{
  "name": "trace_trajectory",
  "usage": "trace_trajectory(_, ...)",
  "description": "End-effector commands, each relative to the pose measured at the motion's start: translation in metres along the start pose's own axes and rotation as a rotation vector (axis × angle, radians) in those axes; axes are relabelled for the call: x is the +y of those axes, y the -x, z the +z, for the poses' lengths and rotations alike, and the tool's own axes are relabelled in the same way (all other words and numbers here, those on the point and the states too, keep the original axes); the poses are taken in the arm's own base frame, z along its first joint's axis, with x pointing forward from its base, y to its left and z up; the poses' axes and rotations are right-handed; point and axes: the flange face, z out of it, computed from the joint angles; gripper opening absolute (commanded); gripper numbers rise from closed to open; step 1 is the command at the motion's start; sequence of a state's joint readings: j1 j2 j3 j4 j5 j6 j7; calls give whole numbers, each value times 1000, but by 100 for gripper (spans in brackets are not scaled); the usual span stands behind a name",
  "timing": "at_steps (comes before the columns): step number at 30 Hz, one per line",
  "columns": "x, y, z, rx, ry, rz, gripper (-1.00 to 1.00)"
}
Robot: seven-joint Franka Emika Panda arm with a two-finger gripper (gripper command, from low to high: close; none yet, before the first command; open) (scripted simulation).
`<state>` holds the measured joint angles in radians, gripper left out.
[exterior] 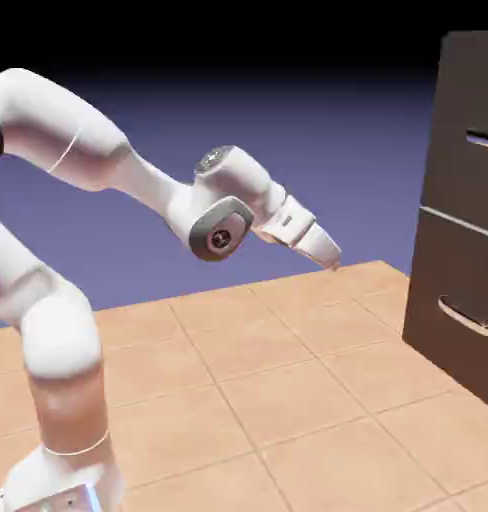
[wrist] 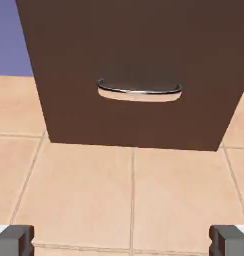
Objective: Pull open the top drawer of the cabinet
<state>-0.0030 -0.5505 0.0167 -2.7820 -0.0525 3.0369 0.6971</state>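
The top drawer [exterior: 473, 130] is seen at the right edge of the exterior view, high on the cabinet [exterior: 458, 250], with only the near end of its silver bar handle [exterior: 483, 140] showing. Its front is flat, dark brown and matte, and it lies flush with the cabinet's face. Below a thin pale seam a second drawer, the lower drawer [exterior: 453, 290], is found, of the same dark brown, carrying a slim curved silver handle [exterior: 466, 318]. Two drawers are thus counted in this view, each with one handle. Nothing of their insides is shown.

The cabinet is a tall plain box, standing at the right side of the table [exterior: 288, 400], whose surface is made up of large square tan tiles with thin pale joints.

In the hand view a dark brown drawer front [wrist: 139, 50] fills the upper part, and one curved polished bar [wrist: 139, 90] is seen across it, glossy against the dull wood; which of the two drawers this is cannot be told from that view alone.

The hand [exterior: 333, 262] is held in the air above the table, well apart from the cabinet and pointed toward it. Its two grey fingertips [wrist: 14, 239] are set wide apart at the bottom corners of the hand view, released, with only tile between them. The arm [exterior: 108, 160] is smooth, white and rounded.
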Motion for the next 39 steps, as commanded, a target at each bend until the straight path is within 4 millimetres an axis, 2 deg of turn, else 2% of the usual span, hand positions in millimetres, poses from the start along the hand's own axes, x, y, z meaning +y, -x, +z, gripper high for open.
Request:
trace_trajectory(1,-8,-4,1,11,4,-84,0)
trace_trajectory(12,-86,-31,22,114,67,-998,0)
trace_trajectory(21,-135,-44,47,187,148,-1718,0)
trace_trajectory(30,-168,-60,72,269,279,-2398,0)
trace_trajectory(39,-183,-88,94,352,519,-3017,0)
